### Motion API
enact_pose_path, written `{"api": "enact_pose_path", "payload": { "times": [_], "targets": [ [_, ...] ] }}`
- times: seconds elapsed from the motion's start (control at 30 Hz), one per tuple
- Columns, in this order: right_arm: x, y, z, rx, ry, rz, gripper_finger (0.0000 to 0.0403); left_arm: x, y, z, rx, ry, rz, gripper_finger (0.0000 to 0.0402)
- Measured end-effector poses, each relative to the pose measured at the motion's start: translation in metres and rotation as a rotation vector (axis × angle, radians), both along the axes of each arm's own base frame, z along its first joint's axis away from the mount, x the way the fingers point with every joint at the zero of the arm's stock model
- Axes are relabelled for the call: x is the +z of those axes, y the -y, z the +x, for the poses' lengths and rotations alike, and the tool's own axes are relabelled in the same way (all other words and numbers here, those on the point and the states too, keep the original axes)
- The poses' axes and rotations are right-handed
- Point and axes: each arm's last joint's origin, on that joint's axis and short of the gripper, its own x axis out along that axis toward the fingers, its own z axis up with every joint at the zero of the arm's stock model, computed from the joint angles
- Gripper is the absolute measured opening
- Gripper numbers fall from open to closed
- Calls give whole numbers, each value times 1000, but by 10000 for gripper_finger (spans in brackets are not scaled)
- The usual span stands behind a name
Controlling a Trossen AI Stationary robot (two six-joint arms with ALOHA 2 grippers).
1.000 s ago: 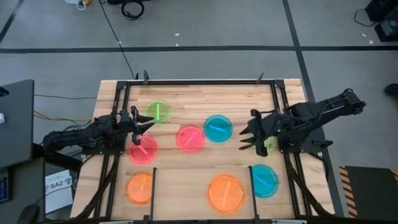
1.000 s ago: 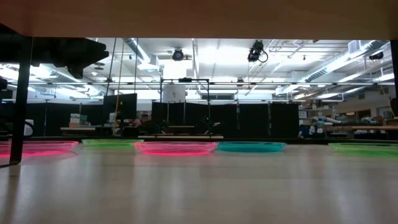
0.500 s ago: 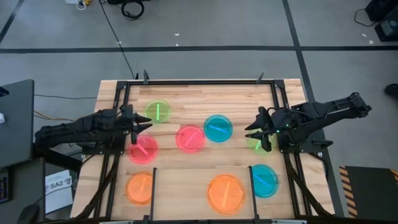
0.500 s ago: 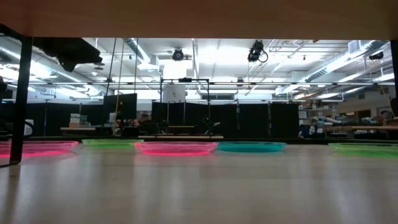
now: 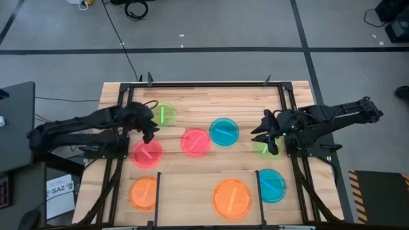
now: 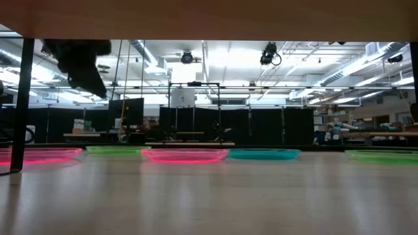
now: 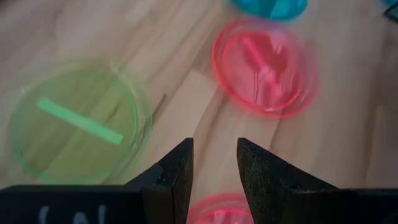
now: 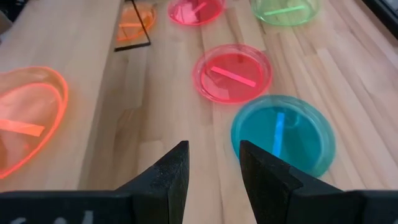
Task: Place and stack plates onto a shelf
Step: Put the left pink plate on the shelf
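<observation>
Several neon plates lie flat on the wooden table: a green plate [image 5: 162, 115], two pink plates [image 5: 195, 142] [image 5: 147, 153], two cyan plates [image 5: 223, 131] [image 5: 271, 185], two orange plates [image 5: 144, 193] [image 5: 231, 198], and another green plate [image 5: 266, 147] partly hidden under my right gripper. The shelf's thin black rods [image 5: 158, 195] stand near the table's near edge. My left gripper [image 5: 150, 128] hovers open between the far green plate [image 7: 74, 121] and the pink plate [image 7: 264, 65]. My right gripper [image 5: 261, 132] hovers open beside the cyan plate [image 8: 283, 134].
Thick black rails [image 5: 121, 128] carrying the arms run along the table's left and right sides. A bare strip of wood lies along the far edge [image 5: 211, 96]. In the low view the plates line up across the table, with the left gripper [image 6: 81, 62] raised above them.
My left gripper has turned and come lower beside the far green plate, its arm now angled across the left rail. My right gripper drew back toward the right edge and slightly farther, then held still. No plate has moved.
</observation>
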Motion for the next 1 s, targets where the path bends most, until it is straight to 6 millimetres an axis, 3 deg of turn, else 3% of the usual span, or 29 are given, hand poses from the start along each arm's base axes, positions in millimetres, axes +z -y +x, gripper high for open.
{"api": "enact_pose_path", "payload": {
  "times": [0.27, 0.5, 0.77, 1.0],
  "targets": [
    [1, 1, 1, -4, 19, 0, 148, -19, -31, 3, 75, -87, -165, 130],
    [1, 1, 1, 11, 19, -16, 148, -20, -47, -1, 162, -162, -240, 130],
    [1, 0, 1, 34, 16, 0, 148, -33, -39, -10, 140, -363, -403, 130],
    [1, 0, 1, 33, 16, 0, 148, -36, -34, -12, 143, -438, -403, 130]
  ]
}}
